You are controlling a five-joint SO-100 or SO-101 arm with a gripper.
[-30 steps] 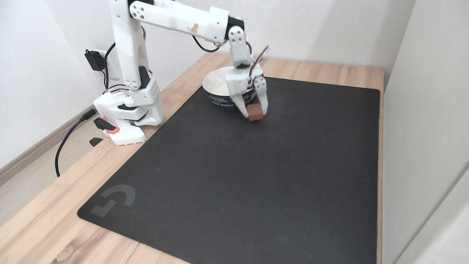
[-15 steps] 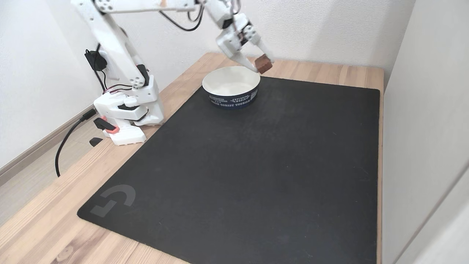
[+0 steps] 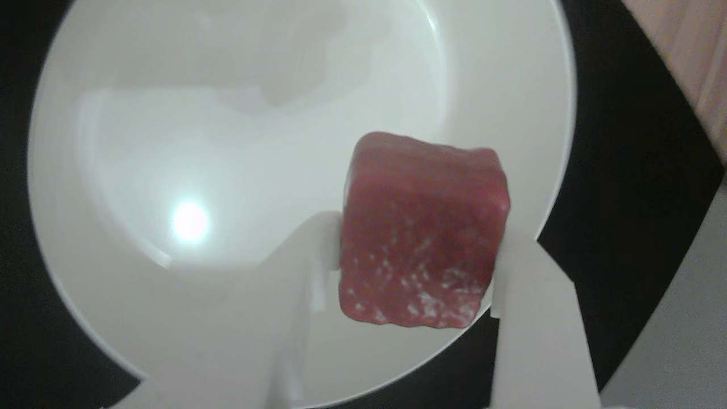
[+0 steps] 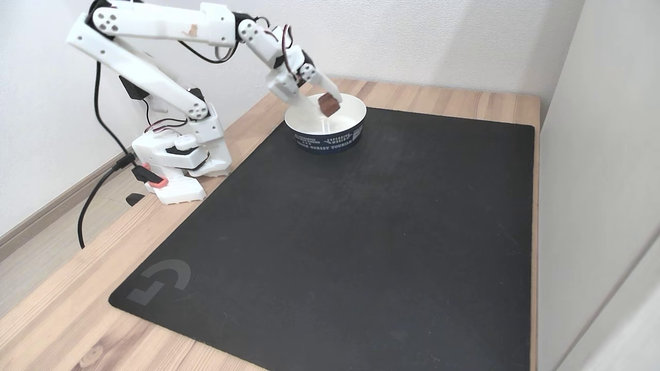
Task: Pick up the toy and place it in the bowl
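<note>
**Holding the toy over the bowl**

Gripping the toy [image 4: 328, 104], the hand [image 4: 327, 105] hangs above the bowl [image 4: 309, 129] in the fixed view, both white fingers [image 4: 312, 105] pressed on opposite sides of the cube. Toy clear of the bowl's floor, held in the air over the opening, toward the rim's far right side in that view.

Other view, looking down past the fingertips: toy [image 3: 423, 233] dark red, rounded edges, lower face flecked white. One finger [image 3: 309, 250] touches its left face, the other the right. Hand [image 3: 417, 272] clenched on it. Bowl [image 3: 227, 142] white and glossy inside, a bright light spot on its floor; toy sits over the right part of the interior here, close to the rim.

Bowl exterior dark blue with white lettering, too small to read. It stands on the far corner of a black mat [image 4: 361, 232], which lies on a wooden worktop [image 4: 62, 314]. Arm [image 4: 154, 31] white, base fixed at the worktop's left edge in the fixed view, cables trailing off behind.
</note>
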